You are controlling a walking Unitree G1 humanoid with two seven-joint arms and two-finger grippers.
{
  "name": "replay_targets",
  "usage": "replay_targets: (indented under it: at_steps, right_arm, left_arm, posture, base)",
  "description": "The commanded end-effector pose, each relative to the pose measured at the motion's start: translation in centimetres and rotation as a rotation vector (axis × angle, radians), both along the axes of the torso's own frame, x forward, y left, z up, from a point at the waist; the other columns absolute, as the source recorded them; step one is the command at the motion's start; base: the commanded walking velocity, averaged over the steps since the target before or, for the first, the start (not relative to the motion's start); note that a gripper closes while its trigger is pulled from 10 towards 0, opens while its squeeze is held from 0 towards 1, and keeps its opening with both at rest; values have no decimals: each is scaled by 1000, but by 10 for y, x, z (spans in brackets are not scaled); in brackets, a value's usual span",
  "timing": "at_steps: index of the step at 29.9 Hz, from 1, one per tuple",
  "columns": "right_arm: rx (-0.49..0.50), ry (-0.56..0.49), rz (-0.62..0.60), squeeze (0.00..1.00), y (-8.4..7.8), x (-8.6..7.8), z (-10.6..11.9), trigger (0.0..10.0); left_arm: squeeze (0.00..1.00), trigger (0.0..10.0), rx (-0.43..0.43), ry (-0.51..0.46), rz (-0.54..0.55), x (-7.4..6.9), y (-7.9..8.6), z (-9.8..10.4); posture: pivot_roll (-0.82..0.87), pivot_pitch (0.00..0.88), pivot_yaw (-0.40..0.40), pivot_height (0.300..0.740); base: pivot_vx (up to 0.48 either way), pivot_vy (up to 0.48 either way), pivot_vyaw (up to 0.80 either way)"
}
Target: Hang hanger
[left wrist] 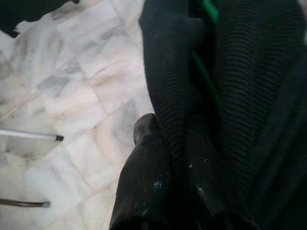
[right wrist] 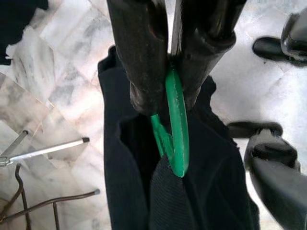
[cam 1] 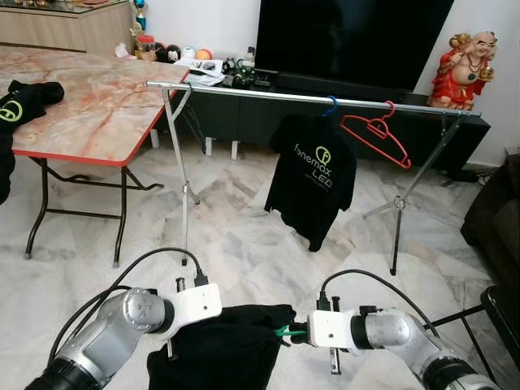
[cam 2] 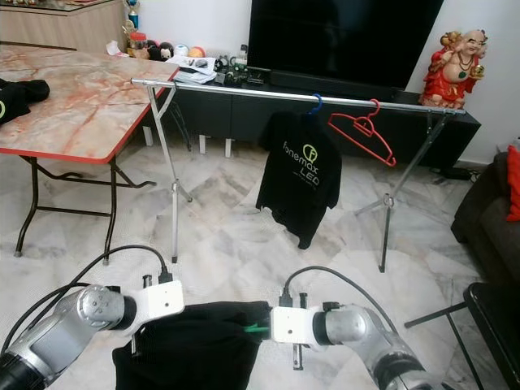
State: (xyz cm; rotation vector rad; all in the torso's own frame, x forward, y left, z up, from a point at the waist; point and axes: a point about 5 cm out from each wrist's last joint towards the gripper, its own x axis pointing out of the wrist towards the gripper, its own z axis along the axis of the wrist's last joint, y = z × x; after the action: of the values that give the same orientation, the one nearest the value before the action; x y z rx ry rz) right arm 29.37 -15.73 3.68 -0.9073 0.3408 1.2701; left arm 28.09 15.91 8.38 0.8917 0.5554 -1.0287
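Carry step, pre-hang. Right end effector [right wrist: 173, 103] pinching green hanger [right wrist: 176, 139] hook; left end effector [left wrist: 163, 167] clamped on black shirt [cam 1: 223, 345]. Next: raise hook over rail [cam 1: 268, 94], well ahead.

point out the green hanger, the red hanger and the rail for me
green hanger [right wrist: 176, 120], right wrist view, on its hook between the right hand's fingers.
red hanger [cam 1: 379, 134], left eye view, on its upper bar.
rail [cam 1: 244, 91], left eye view, on a bare stretch.
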Motion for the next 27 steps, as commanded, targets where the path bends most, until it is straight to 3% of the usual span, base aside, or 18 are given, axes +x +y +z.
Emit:
replay_targets:
  at_steps: [1, 3, 4, 8, 11, 13, 14, 15, 16, 19, 27]
  right_arm:
    - [-187, 47, -160, 0, -61, -8, -8, 0]
    - [-190, 41, -168, 0, -62, -8, -8, 0]
    - [-125, 38, -194, 0, -59, -7, -6, 0]
    - [48, 29, -240, 0, -42, 1, 2, 0]
    - [142, 15, -303, 0, -26, 10, 5, 0]
    - [161, 19, -333, 0, -20, 13, 5, 0]
    - [180, 29, -341, 0, -16, 14, 5, 0]
    - [194, 37, -346, 0, -14, 14, 5, 0]
    - [207, 45, -352, 0, -12, 15, 5, 0]
    - [225, 73, -327, 0, -3, 14, 4, 0]
    - [178, 118, -252, 0, 3, 6, -3, 0]
  left_arm:
    - [0, 10000, 163, 27, 68, -1, 38, -1]
    - [0, 10000, 192, 37, 60, -2, 41, -2]
    - [0, 10000, 171, 7, 61, 0, 39, -1]
    - [0, 10000, -25, -33, 64, 6, 15, 11]
    - [0, 10000, -226, -24, -3, 6, -14, 28]
    - [16, 10000, -257, 6, -60, 1, -22, 31]
    - [275, 10000, -270, 27, -83, -1, -25, 32]
    - [275, 10000, -280, 41, -99, -3, -27, 33]
    - [1000, 10000, -296, 52, -117, -5, -30, 35]
    - [1000, 10000, -353, 57, -158, -8, -38, 42]
    - [1000, 10000, -344, 64, -162, -7, -38, 43]
  posture:
    - [153, 0, -105, 740]
    - [153, 0, -105, 740]
    - [150, 0, -103, 740]
    - [147, 0, -101, 740]
    - [151, 0, -101, 740]
    - [152, 0, -101, 740]
    - [152, 0, -101, 740]
    - [152, 0, -101, 740]
    - [152, 0, -101, 740]
    - [155, 0, -100, 740]
    - [155, 0, -101, 740]
  base:
    - [0, 0, 0]
    - [0, 0, 0]
    - [0, 0, 0]
    - [0, 0, 0]
    - [0, 0, 0]
    - [0, 0, 0]
    - [0, 0, 0]
    - [0, 0, 0]
    - [0, 0, 0]
    - [0, 0, 0]
    - [0, 0, 0]
